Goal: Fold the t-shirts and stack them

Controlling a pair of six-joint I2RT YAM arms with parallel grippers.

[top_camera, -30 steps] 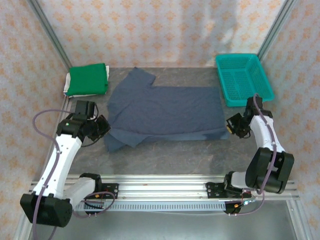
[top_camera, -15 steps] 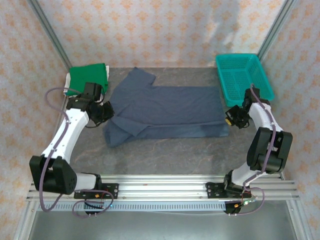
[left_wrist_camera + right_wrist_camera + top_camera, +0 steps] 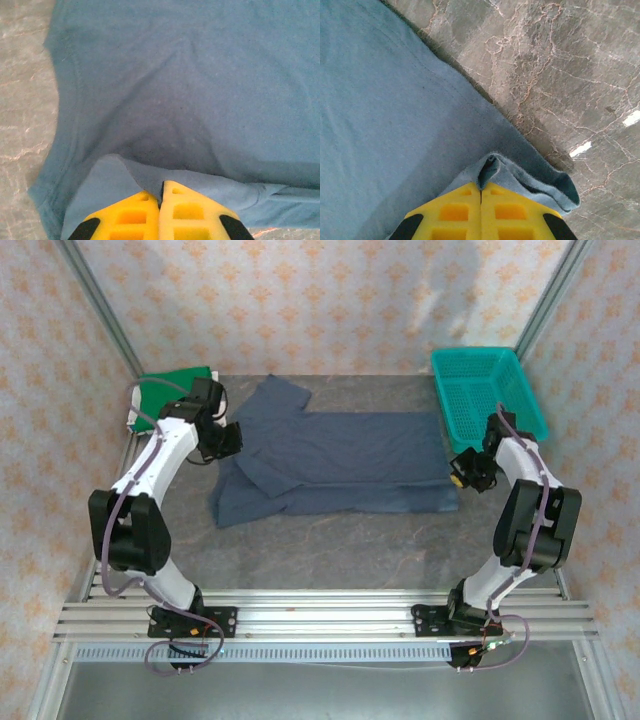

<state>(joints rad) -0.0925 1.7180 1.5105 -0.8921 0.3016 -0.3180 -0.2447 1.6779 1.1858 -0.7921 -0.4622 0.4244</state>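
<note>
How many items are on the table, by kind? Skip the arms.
T-shirts: 3 (slate-blue cloth t-shirt, partly folded mid-table; folded bright green cloth t-shirt at the far-left corner; white cloth t-shirt, an edge showing beneath the green one)
Baskets: 1 (teal plastic mesh basket, far right)
Total: 4

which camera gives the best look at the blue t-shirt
The top external view: the whole blue t-shirt lies spread across the table. The left wrist view gives a close patch pinched in the left claw; the right wrist view, a corner pinched in the right claw.
</note>
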